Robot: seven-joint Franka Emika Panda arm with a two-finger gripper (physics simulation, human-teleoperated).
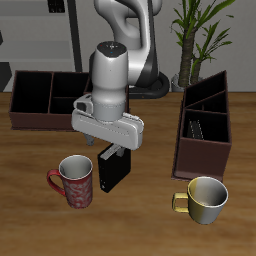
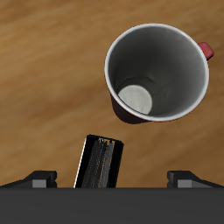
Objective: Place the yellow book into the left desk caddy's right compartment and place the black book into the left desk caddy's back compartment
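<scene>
Two caddies are seen on the table [image 1: 30, 150]. The left caddy [image 1: 205, 128], dark maroon-brown, is placed with its narrow end toward the table's front edge. The other caddy [image 1: 45, 100] is placed farther back, showing its long side.

The yellow book [image 1: 196, 129] is seen inside the left caddy, in its large undivided section, the right compartment [image 1: 204, 131]; only pale striped edges are visible there, and its exact pose cannot be told.

The black book [image 1: 112, 168] is found on the table, directly under the arm, beside the red mug [image 1: 76, 181]. In the wrist view the black book [image 2: 100, 163] is seen end-on, page edges up, with the red mug [image 2: 157, 73] near it but apart, open mouth toward the camera.

The gripper [image 1: 113, 147] is positioned above the black book, pointing down. In the wrist view the two fingers [image 2: 39, 179] are spread wide, and the book is seen nearer one finger than the other, touched by neither. Nothing is held. Whether the fingertips are level with the book's top or above it cannot be told.

A pale gold mug [image 1: 205, 198] is set near the table's front edge, just in front of the left caddy. A potted plant [image 1: 195, 30] is seen behind the table.
</scene>
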